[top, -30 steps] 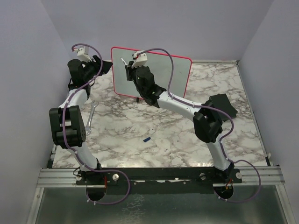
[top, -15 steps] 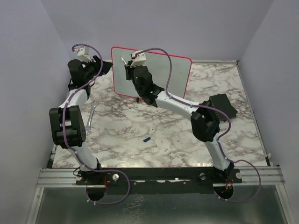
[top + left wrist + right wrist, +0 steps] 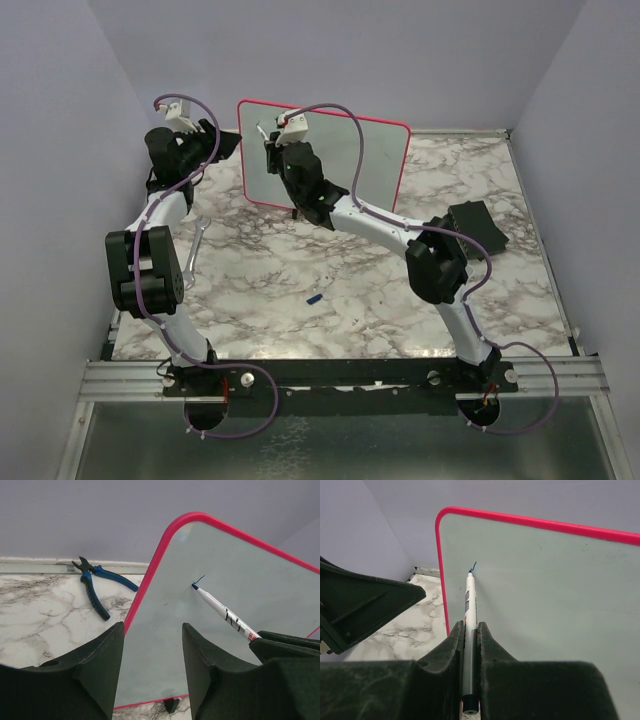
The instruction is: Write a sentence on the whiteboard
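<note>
Whiteboard: I see the large white whiteboard with a thin pink-red frame point(image 3: 375, 160) point(image 3: 165, 645) point(image 3: 545, 580) standing upright at the far side of the marble-patterned desk point(image 3: 260, 270).
Sentence: of the sentence I find only one short blue marker stroke point(image 3: 474, 566) point(image 3: 199, 579), near the upper left corner of the whiteboard.
Marker: the slim white marker pen with dark print on its barrel point(image 3: 469, 610) point(image 3: 225, 612) points at the whiteboard, and its blue tip touches the lower end of the stroke.
Right gripper: the right gripper point(image 3: 469, 627) point(image 3: 272, 150) is closed tightly on the marker barrel, in front of the left part of the whiteboard.
Left gripper: the left gripper point(image 3: 152, 630) point(image 3: 225, 140) is at the left edge of the whiteboard with its jaws apart. The pink-red frame shows in the gap between them, but I cannot tell if they touch it.
Pliers: blue-handled pliers point(image 3: 95, 587) lie on the desk to the left of the whiteboard, near the back wall.
Small blue piece: a small blue piece point(image 3: 314, 298) lies on the desk, well in front of the whiteboard.
Pad: a dark rectangular pad point(image 3: 478, 225) lies to the right of the whiteboard, a little nearer to the arm bases.
</note>
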